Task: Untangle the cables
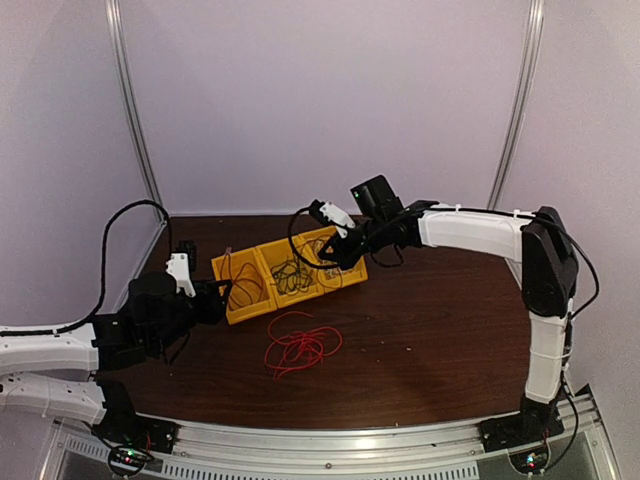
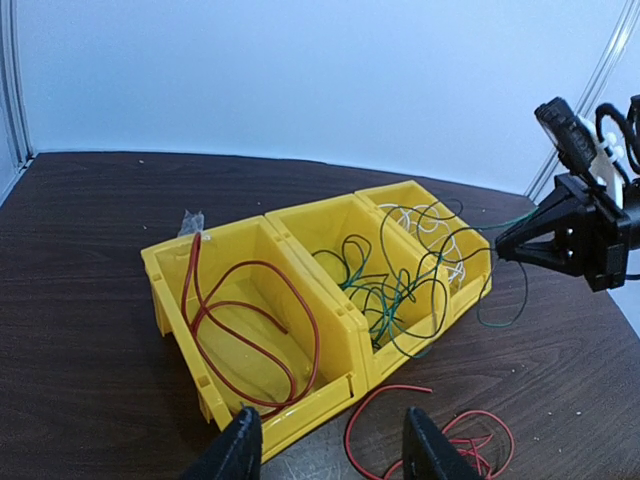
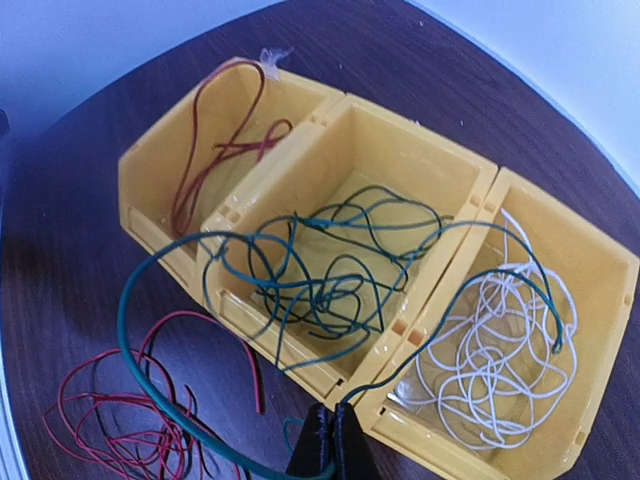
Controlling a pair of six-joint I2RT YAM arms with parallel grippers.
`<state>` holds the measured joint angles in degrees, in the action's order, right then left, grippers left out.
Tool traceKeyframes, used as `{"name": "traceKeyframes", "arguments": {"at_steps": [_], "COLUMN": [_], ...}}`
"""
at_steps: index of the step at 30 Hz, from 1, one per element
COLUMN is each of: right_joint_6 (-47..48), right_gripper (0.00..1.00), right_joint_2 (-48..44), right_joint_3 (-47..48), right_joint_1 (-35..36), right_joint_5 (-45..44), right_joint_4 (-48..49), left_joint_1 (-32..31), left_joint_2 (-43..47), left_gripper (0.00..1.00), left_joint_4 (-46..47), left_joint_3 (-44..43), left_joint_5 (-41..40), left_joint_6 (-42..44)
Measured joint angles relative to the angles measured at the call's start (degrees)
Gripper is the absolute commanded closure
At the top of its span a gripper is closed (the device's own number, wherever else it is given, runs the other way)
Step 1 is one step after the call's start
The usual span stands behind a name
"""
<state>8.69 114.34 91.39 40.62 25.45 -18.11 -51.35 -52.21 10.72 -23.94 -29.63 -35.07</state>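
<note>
A thin red wire [image 2: 255,325] lies in loose loops in the left compartment of a yellow plastic 3-compartment bin [image 2: 300,408]. A tangled dark green wire [image 3: 330,280] fills the middle compartment. Its loops spill over the front wall and across the coiled thin white wire [image 3: 495,370] in the right compartment. A 2nd red wire bundle [image 1: 300,345] sprawls on the dark wooden table [image 1: 430,330] just in front.

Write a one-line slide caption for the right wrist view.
Shut right end effector holding a green cable from the middle of three yellow bins.
</note>
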Motion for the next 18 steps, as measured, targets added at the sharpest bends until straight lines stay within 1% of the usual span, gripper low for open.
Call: {"name": "traceKeyframes", "arguments": {"at_steps": [4, 6, 7, 12, 14, 18], "right_joint_6": [0.2, 0.2, 0.2, 0.1, 0.1, -0.1], "right_gripper": [1.0, 1.0, 1.0, 1.0, 1.0, 1.0], "right_joint_2": [0.4, 1.5, 2.6, 8.4, 11.4, 17.0], "right_joint_3": [7.2, 13.1, 16.9, 28.4, 30.7, 31.0], "right_joint_1": [0.9, 1.1, 1.2, 1.5, 1.5, 1.5], "right_joint_5": [1.7, 2.9, 3.3, 4.6, 4.7, 4.6], "right_joint_4": [-1.8, -2.3, -2.4, -2.5, -2.4, -3.0], "left_joint_1": [0.0, 0.0, 0.0, 0.0, 0.0, 0.0], "left_joint_2": [0.0, 0.1, 0.2, 2.2, 3.3, 5.6], "left_gripper": [0.51, 0.51, 0.51, 0.51, 0.51, 0.51], "left_joint_4": [0.4, 0.4, 0.4, 0.1, -0.2, -0.9], "left_joint_3": [0.0, 0.0, 0.0, 0.2, 0.4, 1.2], "left_joint_5": [0.0, 0.0, 0.0, -0.1, -0.2, -0.7], "left_joint_6": [0.0, 0.0, 0.0, -0.1, -0.2, -0.7]}}
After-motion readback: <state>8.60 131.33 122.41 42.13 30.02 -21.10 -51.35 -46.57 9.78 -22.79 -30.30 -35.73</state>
